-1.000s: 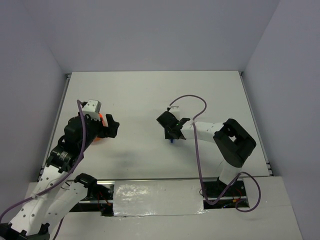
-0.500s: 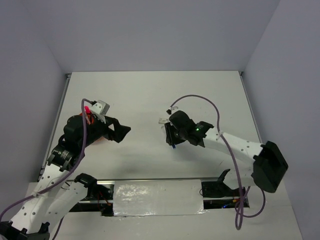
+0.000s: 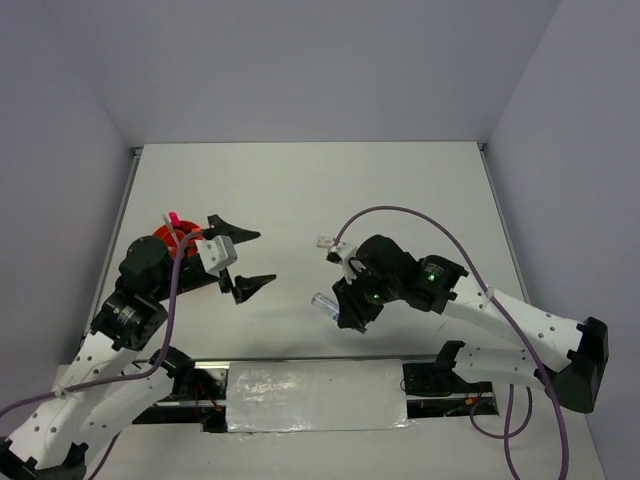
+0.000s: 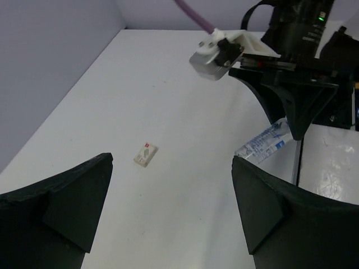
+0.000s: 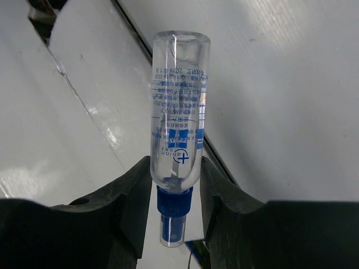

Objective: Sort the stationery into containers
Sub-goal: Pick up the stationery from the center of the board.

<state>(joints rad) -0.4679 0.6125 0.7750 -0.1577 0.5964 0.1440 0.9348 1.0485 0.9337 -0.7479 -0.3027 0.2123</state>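
My right gripper (image 3: 345,305) is shut on a clear bottle with blue print and a blue cap (image 5: 176,129), held above the table near its front edge; the bottle also shows in the top view (image 3: 325,302) and the left wrist view (image 4: 263,140). My left gripper (image 3: 262,257) is open wide and empty, pointing at the right gripper. A small white block (image 3: 325,242) lies on the table between the arms, also seen in the left wrist view (image 4: 146,154). The round orange tub (image 3: 160,240) is mostly hidden behind the left arm, with a pink-capped highlighter (image 3: 172,217) sticking out of it.
A taped metal strip (image 3: 315,395) runs along the near edge between the arm bases. Purple cables (image 3: 400,212) loop above both arms. Grey walls close the table at the back and both sides.
My right arm has stretched out and carried the bottle towards the near edge. My left gripper has stayed wide open and swung right, uncovering part of the orange tub.
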